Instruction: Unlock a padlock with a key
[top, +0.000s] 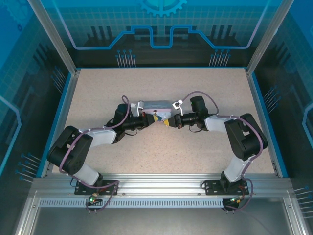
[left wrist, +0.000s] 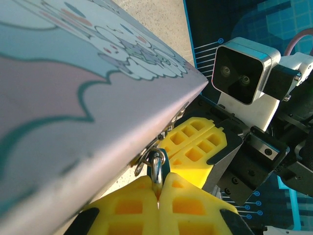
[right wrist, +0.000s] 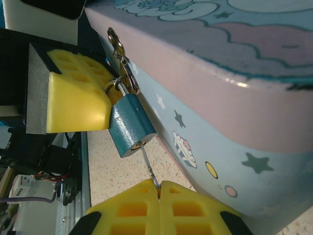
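Beige speckled tabletop (top: 195, 152) inside blue see-through walls carries a pale-blue rectangular tin box (top: 155, 105) with a cartoon print, and both arms meet at its near side. From the right wrist, a small teal-blue padlock (right wrist: 129, 127) with a thin metal shackle hangs from the metal hasp (right wrist: 116, 44) on the tin's front edge, tilted, keyhole end downward. A thin metal key (right wrist: 149, 166) sits in that keyhole, and its outer end is pinched between the yellow fingers of the right gripper (right wrist: 159, 188), which are pressed together on it. The left gripper (left wrist: 157, 188) is also clenched: from its own wrist, the padlock's shackle (left wrist: 156, 169) rises out of the seam between its yellow fingertips, right against the tin's corner. Just beyond the lock the right gripper's yellow pads (left wrist: 193, 142) face it, the two grippers close together with the padlock between them
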`<state>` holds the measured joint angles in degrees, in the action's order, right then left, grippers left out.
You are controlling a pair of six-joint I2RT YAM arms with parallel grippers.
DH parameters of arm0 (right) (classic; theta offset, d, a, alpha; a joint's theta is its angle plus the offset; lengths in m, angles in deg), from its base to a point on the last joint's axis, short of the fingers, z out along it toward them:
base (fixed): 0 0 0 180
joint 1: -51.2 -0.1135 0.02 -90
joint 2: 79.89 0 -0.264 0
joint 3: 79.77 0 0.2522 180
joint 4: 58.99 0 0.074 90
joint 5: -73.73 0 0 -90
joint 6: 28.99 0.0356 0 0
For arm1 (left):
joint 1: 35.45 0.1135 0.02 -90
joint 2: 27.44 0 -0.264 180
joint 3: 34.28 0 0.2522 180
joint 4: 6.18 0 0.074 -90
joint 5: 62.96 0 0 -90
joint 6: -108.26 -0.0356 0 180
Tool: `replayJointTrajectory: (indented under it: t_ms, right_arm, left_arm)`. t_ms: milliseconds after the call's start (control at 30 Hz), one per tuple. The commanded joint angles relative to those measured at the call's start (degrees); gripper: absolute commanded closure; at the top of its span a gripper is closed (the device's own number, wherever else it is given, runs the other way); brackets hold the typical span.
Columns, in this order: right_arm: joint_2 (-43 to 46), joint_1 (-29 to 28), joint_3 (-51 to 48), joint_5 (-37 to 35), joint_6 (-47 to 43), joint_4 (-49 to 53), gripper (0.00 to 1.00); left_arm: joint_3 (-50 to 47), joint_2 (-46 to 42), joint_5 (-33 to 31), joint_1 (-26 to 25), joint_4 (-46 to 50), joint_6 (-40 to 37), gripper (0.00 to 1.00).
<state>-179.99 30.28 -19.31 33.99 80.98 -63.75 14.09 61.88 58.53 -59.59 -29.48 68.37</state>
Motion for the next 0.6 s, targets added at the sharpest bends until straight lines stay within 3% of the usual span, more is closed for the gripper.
replayJointTrajectory:
  t_ms: [0,567]
  right_arm:
    - [-1.2,0.1,0.0,0.0,1.1,-4.3,1.0]
    - [-0.9,2.1,1.5,4.8,-0.8,-3.0,1.0]
  left_arm:
    - [0.2,-0.4,7.1,-1.3,-9.2,1.1,1.0]
    - [-0.2,0.3,7.1,-1.1,-3.7,-4.4,1.0]
